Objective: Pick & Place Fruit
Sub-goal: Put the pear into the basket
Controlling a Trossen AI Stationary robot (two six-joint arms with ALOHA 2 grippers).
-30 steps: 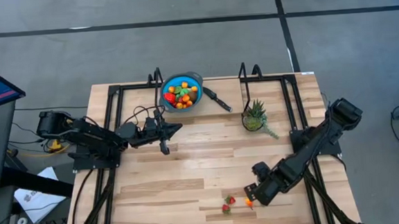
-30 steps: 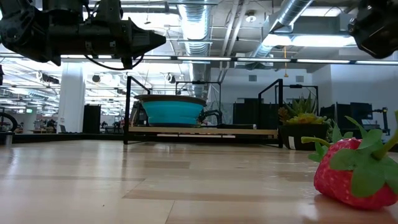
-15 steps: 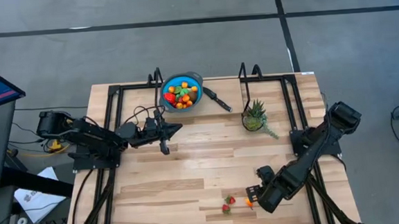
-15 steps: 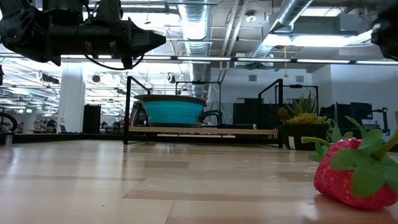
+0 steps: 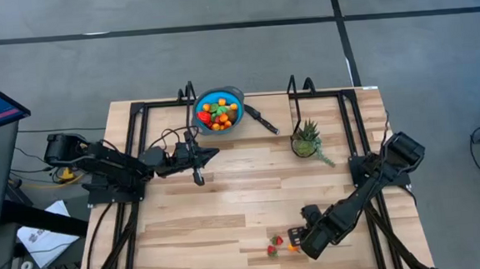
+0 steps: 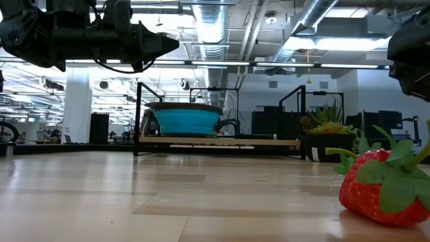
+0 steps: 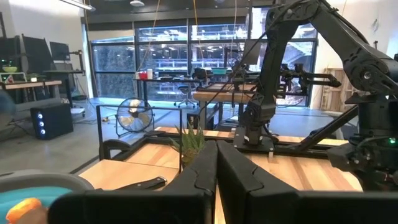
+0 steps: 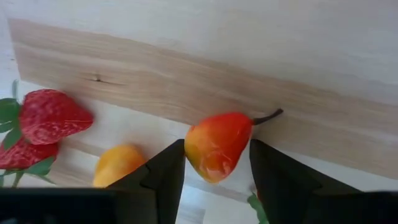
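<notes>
Fruit [image 8: 219, 144] near the table's [image 5: 227, 194] front edge, between the right tool's [image 8: 214, 171] spread fingers; left tool [image 7: 216, 180] closed.

Right end effector [image 5: 295, 240] low at the near worktop [image 5: 227, 194] edge, fingers [image 8: 163, 174] spread apart. Left end effector [image 5: 212, 154] waits raised left of centre, fingers [image 7: 199, 177] pressed together.

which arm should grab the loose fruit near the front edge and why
The right. Its gripper hangs directly over the loose fruit, fingers open on either side of a red-orange pear, with strawberries beside it. The left gripper is shut and sits far off, near the blue bowl.
</notes>
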